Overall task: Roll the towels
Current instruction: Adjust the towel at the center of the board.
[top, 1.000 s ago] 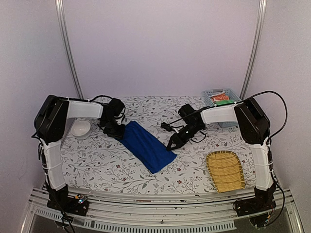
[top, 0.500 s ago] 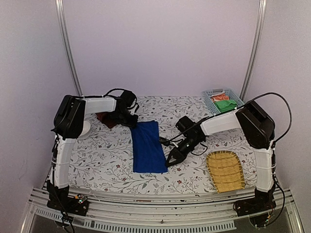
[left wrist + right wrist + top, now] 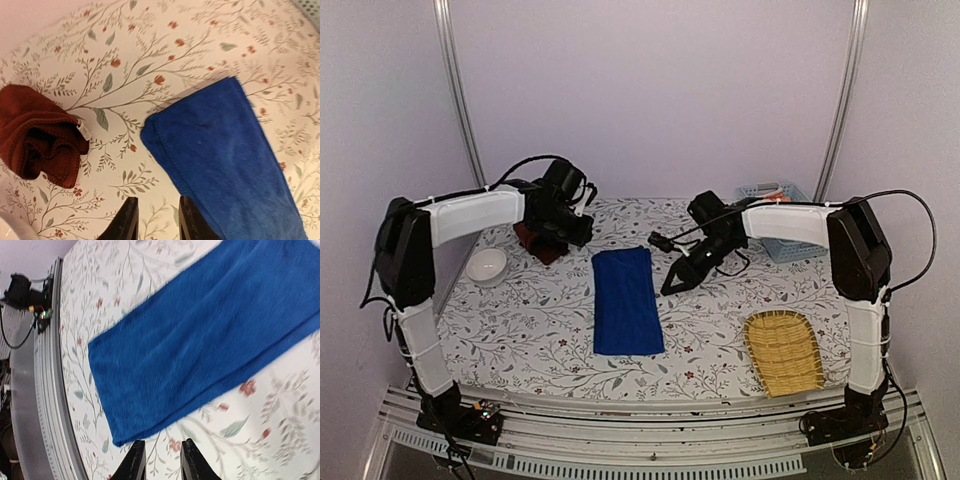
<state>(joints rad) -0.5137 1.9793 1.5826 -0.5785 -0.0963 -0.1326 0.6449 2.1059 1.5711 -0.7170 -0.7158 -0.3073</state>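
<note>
Two towels: blue towel [image 3: 625,300] flat, lengthwise, mid-bench [image 3: 720,340]; brown towel [image 3: 37,135] bundled near far-left corner. Left jaws slightly parted, empty (above bare bench between both towels). Right jaws slightly parted, empty, beside blue towel's right edge.

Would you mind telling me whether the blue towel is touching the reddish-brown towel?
Apart. The left wrist view shows a strip of bare floral tablecloth between the bundled reddish-brown towel and the nearest corner of the blue towel.
</note>
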